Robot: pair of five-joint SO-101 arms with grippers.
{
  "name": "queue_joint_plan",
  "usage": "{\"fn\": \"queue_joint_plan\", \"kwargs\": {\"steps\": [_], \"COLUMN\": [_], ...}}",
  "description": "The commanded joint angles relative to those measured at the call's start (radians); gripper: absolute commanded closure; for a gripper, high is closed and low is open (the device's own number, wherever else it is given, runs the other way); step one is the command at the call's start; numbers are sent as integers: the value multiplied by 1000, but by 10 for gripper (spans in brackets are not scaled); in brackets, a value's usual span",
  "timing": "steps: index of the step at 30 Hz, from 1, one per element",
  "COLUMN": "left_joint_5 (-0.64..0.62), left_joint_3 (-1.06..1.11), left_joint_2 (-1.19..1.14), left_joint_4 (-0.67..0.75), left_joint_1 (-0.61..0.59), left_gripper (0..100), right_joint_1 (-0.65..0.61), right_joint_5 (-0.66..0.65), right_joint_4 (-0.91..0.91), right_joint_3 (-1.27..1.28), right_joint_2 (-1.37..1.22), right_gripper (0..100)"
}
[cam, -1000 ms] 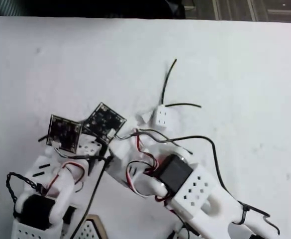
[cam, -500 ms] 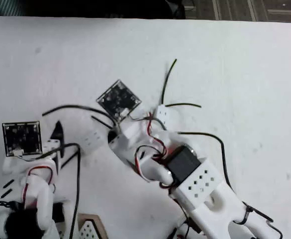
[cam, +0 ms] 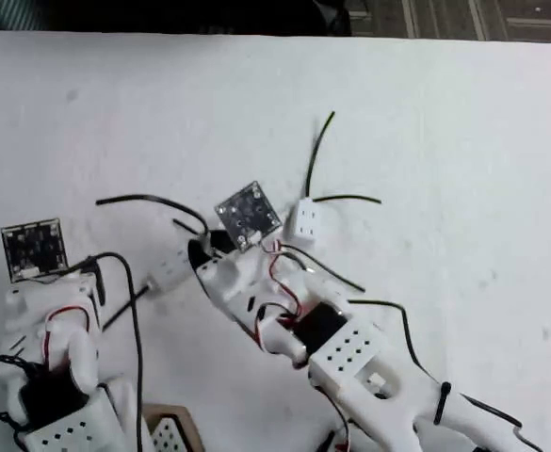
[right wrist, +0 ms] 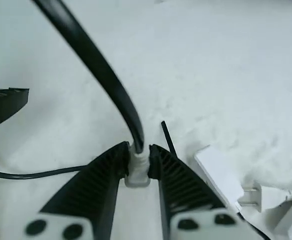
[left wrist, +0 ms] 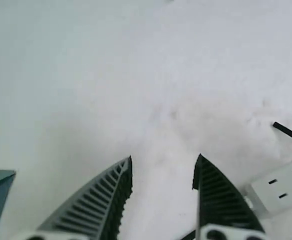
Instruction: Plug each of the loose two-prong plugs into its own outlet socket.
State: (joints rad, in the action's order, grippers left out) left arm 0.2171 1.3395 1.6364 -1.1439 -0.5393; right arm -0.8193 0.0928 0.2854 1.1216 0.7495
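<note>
The right gripper (right wrist: 138, 150) has its jaws squeezed tight on a small white plug (right wrist: 137, 172). The plug sits right between the two jaw tips. Its thick black cord (right wrist: 101, 70) runs up and away from them over the white tabletop (right wrist: 225, 60). A second plug (right wrist: 218, 170), also white, lies flat just beside this gripper, and its two metal prongs show. The left gripper (left wrist: 163, 165) hangs low over bare tabletop with its jaws apart. A white socket block (left wrist: 280, 186) with small slots lies just beside one of its jaws. Another socket block (cam: 305, 221) lies near the right arm's wrist, with thin black wires sticking out of it.
</note>
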Motion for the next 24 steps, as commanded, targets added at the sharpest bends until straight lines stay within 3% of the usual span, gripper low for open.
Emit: {"fn": "queue_joint_plan", "kwargs": {"steps": [1,11,15,24], "left_joint_5": [3,3,3,3], "left_joint_3": [5,38,40,41], "left_joint_2": [7,7,7,7], "left_joint_4": [18,25,25,25], "left_joint_1": [-53,-113,-120,-119], "left_gripper": [793,793,793,793], "right_joint_1": [-16,-27,-30,-25], "right_joint_5": [25,72,71,68], "right_joint_4": [-38,-81,-176,-197], "right_joint_3": [-38,-318,-322,-322], "right_joint_2": [-73,-552,-616,-636], "right_gripper": [981,981,981,981]}}
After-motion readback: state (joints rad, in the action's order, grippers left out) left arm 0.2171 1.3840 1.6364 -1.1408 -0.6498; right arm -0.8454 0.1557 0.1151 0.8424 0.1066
